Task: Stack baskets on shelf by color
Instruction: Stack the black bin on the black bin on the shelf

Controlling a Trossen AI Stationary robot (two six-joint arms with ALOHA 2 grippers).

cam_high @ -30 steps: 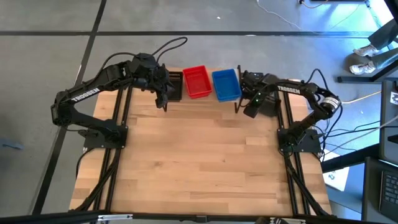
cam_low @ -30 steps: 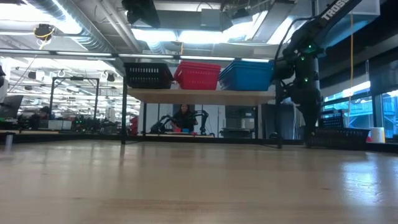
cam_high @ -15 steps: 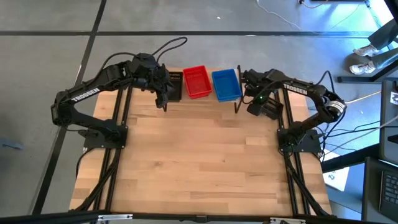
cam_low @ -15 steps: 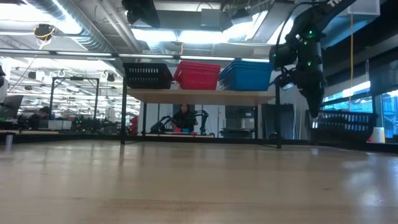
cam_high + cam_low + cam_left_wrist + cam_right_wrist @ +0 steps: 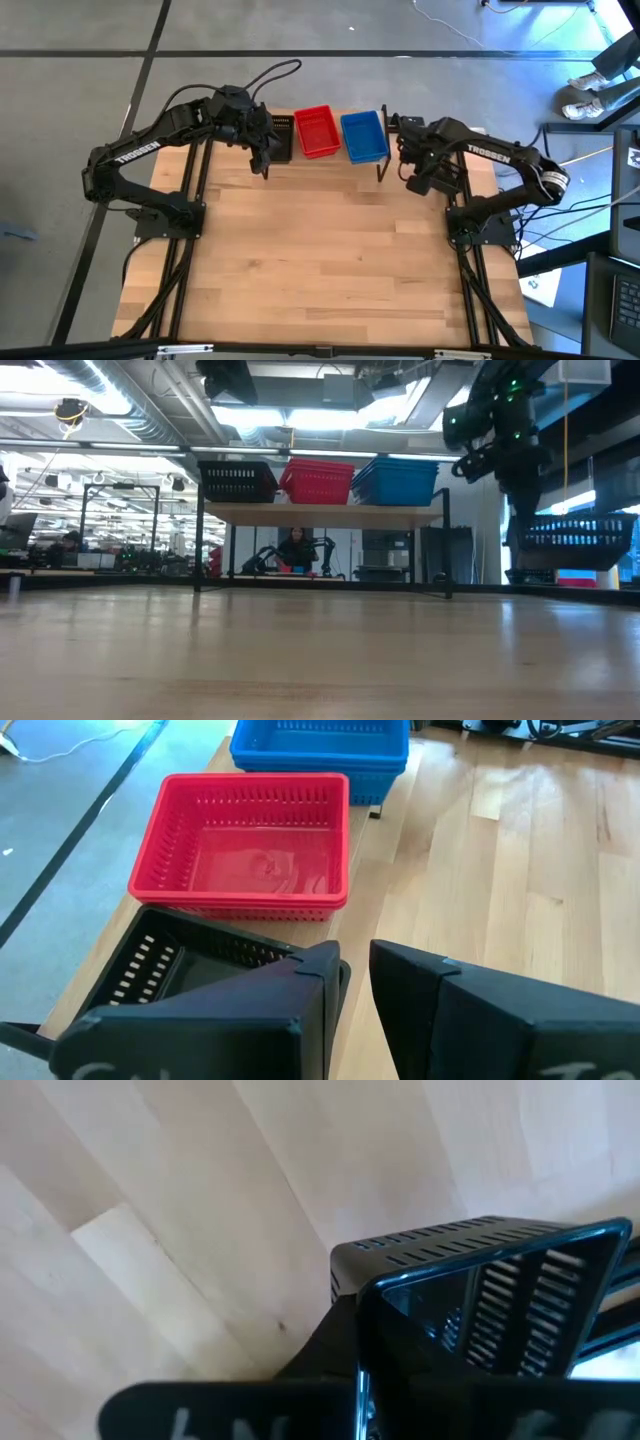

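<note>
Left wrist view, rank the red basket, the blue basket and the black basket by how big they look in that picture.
1. Red basket: fully in view, looks largest.
2. Black basket: partly hidden behind the left claw, so unsure.
3. Blue basket: farthest and cut off, looks smallest.
Distance from the camera, not true size, may explain the differences.

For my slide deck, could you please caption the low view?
Right gripper lifts a black basket beside the shelf of sorted baskets.

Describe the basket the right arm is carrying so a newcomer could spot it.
Start at the shelf at the table's far edge. Right of it, the right gripper is shut on a black basket, held off the tabletop. The other baskets all sit on the shelf.
</note>
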